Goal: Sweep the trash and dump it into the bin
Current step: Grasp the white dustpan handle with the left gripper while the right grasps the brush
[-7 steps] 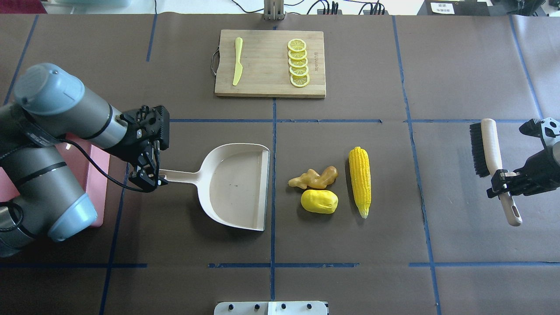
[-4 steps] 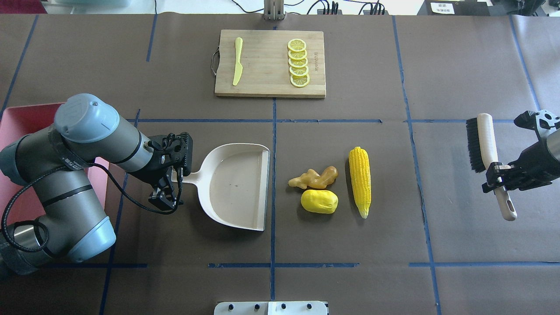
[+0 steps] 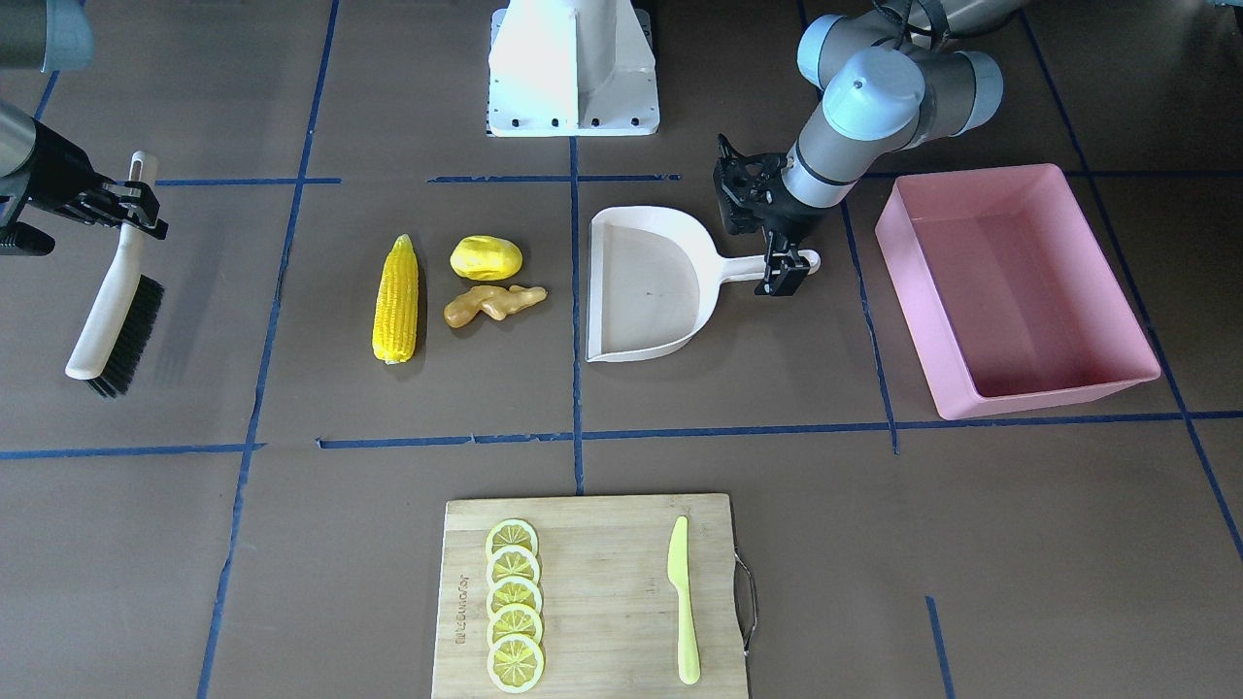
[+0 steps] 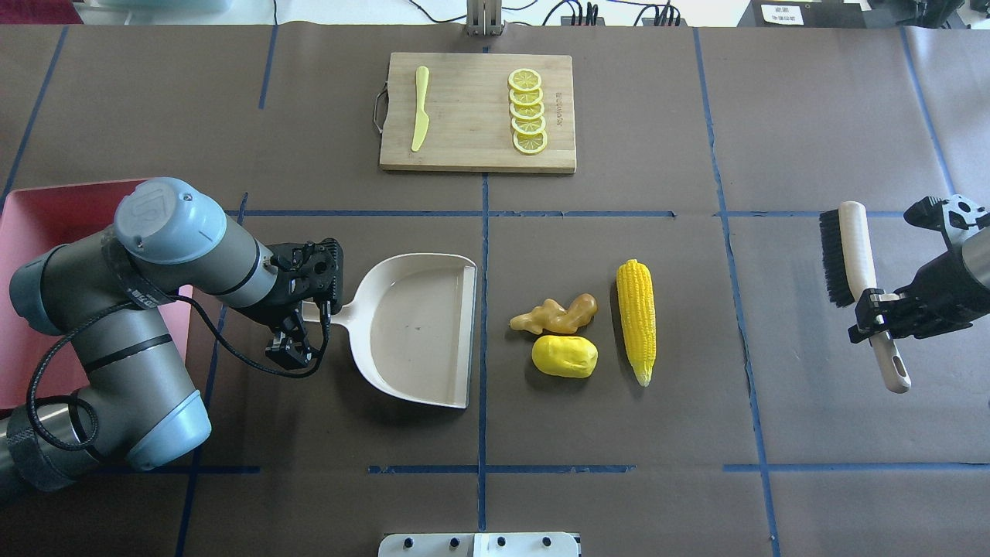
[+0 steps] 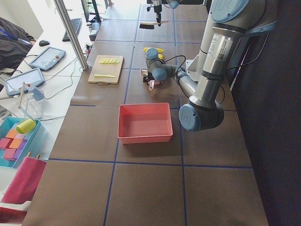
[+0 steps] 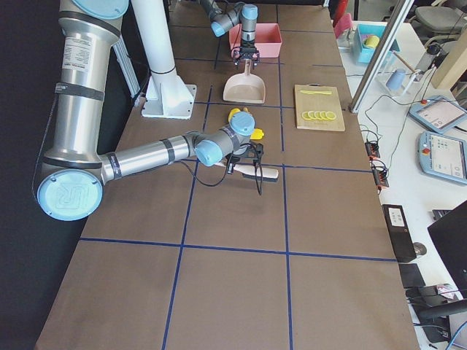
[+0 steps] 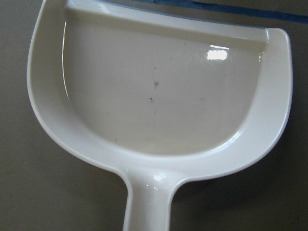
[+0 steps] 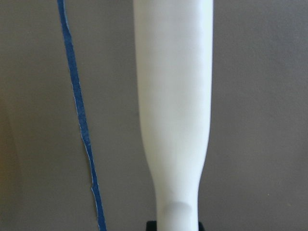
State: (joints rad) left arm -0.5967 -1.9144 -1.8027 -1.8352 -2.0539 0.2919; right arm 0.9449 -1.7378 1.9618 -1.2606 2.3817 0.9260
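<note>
— Front-facing view: where's your trash?
— Corn cob (image 3: 396,299), potato lump (image 3: 486,257) and ginger root (image 3: 493,303) lie mid-table. Your pink bin (image 3: 1058,396) is near the robot's-left end.
— Overhead: jaws?
— Right gripper (image 4: 874,309) clamps the brush (image 4: 851,247). Left gripper (image 4: 294,340) sits at the dustpan (image 4: 418,325) handle; its jaws are wide open.

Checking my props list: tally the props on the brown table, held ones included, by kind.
trash foods (corn cob, potato, ginger root): 3
lemon slices: 5
knife: 1
cutting board: 1
dustpan: 1
brush: 1
bin: 1
total: 13
</note>
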